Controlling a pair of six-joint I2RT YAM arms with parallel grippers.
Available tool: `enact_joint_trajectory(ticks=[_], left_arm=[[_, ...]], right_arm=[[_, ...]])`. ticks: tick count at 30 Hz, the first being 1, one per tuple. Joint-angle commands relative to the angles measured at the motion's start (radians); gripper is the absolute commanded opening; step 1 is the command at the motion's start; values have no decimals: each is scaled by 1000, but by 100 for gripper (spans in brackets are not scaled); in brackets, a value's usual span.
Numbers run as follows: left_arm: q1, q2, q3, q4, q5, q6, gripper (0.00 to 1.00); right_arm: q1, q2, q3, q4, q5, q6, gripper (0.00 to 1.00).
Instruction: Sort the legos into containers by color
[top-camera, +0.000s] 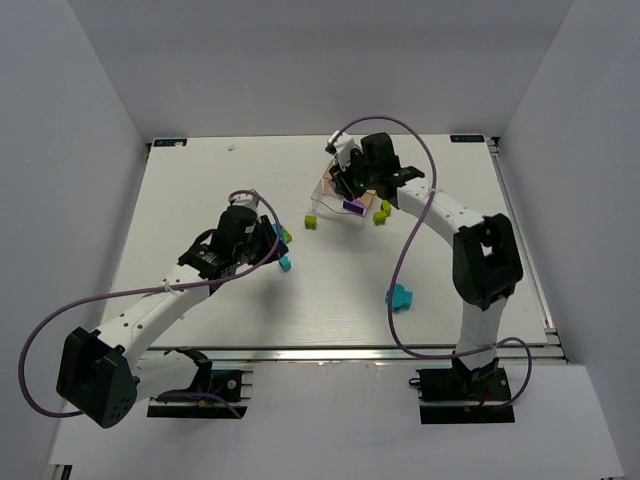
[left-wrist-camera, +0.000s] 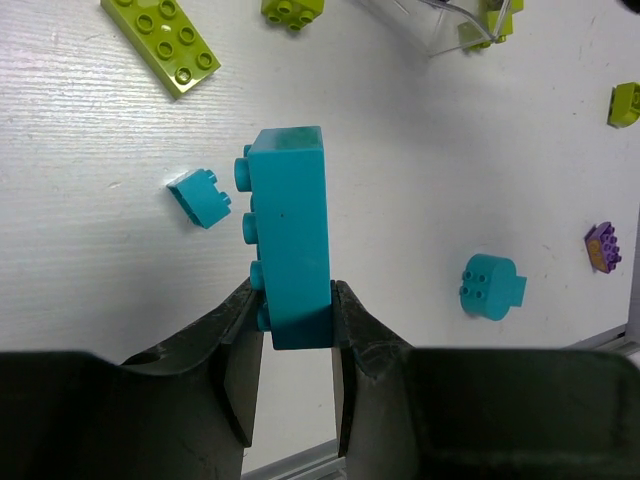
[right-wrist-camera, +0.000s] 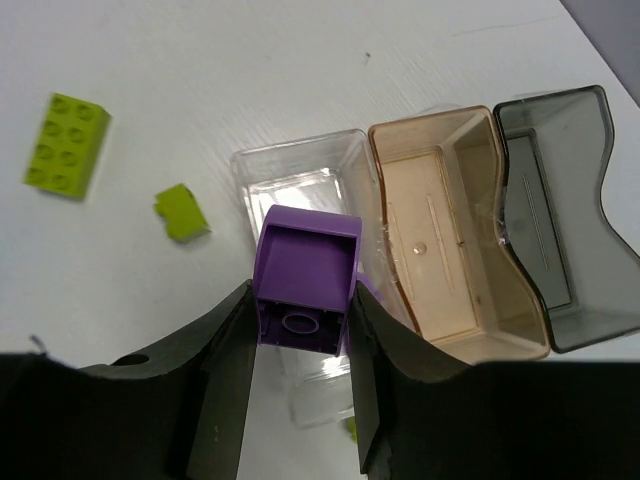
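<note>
On my left, the left gripper (left-wrist-camera: 292, 300) is pinched narrow on a long cyan brick (left-wrist-camera: 290, 220). It grips the near end, so the brick sticks out ahead of the fingers with its studs facing left in the wrist view. On the white table (left-wrist-camera: 90, 250) I see a lime plate (left-wrist-camera: 160, 40) at the far left, a small cyan brick (left-wrist-camera: 200, 197) left of the held one, and a round cyan piece (left-wrist-camera: 492, 286) to its right. Over on the right side, the right gripper (right-wrist-camera: 300, 325) is clamped on a purple brick (right-wrist-camera: 305, 270), hollow underside toward the camera. It sits in front of the clear compartment (right-wrist-camera: 300, 165) of the containers (right-wrist-camera: 490, 215). The tan compartment (right-wrist-camera: 440, 250) is next, then the smoky grey compartment (right-wrist-camera: 560, 230)
</note>
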Motion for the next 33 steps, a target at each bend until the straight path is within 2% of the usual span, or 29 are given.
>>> enact_joint_trajectory(ticks=[1,9,12,13,16,19,24,25,27,28,31,33], left_arm=[[1,-39,42,35,13,-28,0],[1,-39,49,70,15,-60,0],[1,-30,59,78,48,-63,0],[1,-21,67,82,56,-64,0],[1,-2,85,91,68,-61,0],[1,25,99,102,79,-58,0],[1,88,147,122,111,-58,0],[1,104,157,127,119,-58,0],[1,139,199,136,142,-60,0],[1,178,213,143,153,-66,0],[1,273,279,177,194,-103,0],[1,327,341,200,206,-147,0]], right_arm=[[-6,76,67,46,86,-111,0],[-6,169,152,26,52,-101,24],[-6,186,158,20,34,-94,42],[-8,191,165,11,20,-91,55],[-9,198,175,-8,-12,-78,72],[-14,203,182,-18,-38,-61,79],[-66,179,210,-66,-136,-10,79],[-83,165,210,-70,-215,-6,76],[-150,110,190,-63,-303,23,66],[-199,88,173,-31,-386,65,47],[-256,4,100,6,-461,100,26],[-296,-58,42,3,-491,90,27]])
